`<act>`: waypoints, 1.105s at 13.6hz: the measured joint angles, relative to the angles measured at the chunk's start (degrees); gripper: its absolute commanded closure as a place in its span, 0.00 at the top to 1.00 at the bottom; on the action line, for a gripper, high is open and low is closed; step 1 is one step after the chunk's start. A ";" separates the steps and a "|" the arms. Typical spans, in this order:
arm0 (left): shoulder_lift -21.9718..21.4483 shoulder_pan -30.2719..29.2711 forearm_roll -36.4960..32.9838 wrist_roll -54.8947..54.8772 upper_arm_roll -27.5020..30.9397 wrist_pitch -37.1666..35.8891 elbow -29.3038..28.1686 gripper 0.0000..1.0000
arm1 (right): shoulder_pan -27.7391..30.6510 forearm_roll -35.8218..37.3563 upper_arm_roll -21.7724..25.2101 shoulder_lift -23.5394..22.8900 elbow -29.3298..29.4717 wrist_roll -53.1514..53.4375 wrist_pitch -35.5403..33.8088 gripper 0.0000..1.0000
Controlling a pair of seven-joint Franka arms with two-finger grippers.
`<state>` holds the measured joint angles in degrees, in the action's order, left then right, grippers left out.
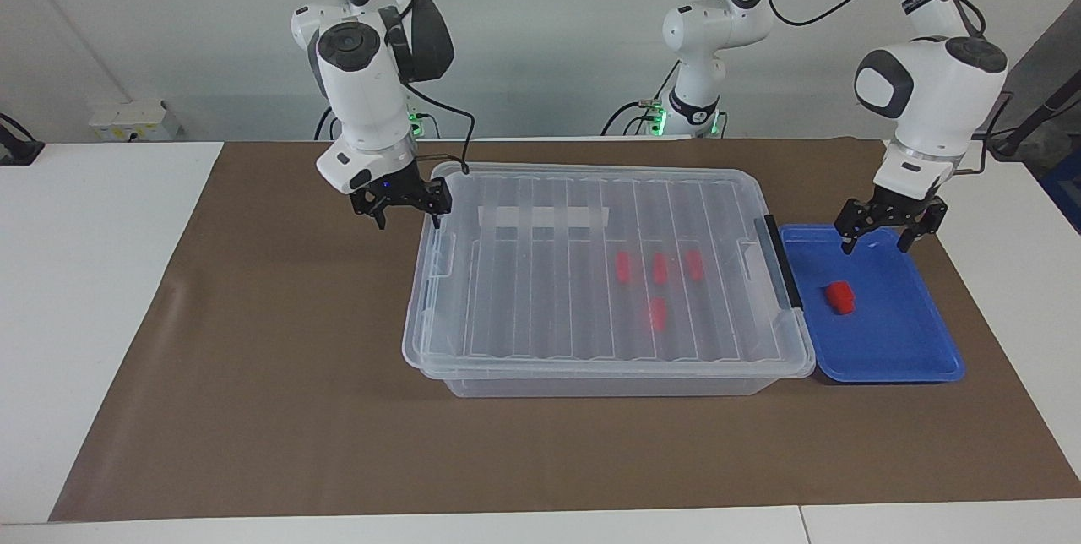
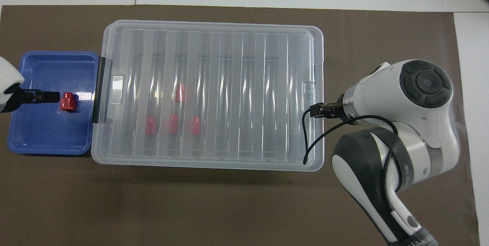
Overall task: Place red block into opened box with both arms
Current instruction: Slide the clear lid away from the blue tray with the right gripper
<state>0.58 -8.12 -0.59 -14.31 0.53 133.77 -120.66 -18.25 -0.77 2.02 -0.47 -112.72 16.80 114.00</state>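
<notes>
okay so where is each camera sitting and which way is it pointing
Facing view: high across the table, facing the robots; both arms show in part, open left gripper over the blue tray, open right gripper at the box corner.
Overhead view: above the robots' end, looking steeply down; right arm's wrist and part of the left gripper show.
Shared: box, blue tray, red block, turned half around.

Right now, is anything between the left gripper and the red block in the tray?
Nothing. In the facing view the open left gripper hangs over the blue tray; only bare tray floor separates it from the red block.
</notes>
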 measured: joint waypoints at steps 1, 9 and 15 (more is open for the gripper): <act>0.32 -0.03 0.01 0.69 0.00 0.80 -0.52 1.00 | 0.61 -0.03 -0.01 0.01 -0.01 -1.32 0.00 0.98; 4.44 -1.50 0.01 4.15 0.01 5.59 -1.28 1.00 | 4.80 -0.04 0.04 0.10 -0.17 -8.27 0.00 0.98; 12.71 -2.12 0.01 8.03 0.01 13.40 -1.56 1.00 | 5.11 -1.26 0.03 0.11 -0.27 -8.44 0.00 0.98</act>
<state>13.28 -10.24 -0.58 -6.28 0.53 147.18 -122.22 -13.14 -2.03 2.05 -0.36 -112.98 8.36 114.00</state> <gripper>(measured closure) 0.000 0.022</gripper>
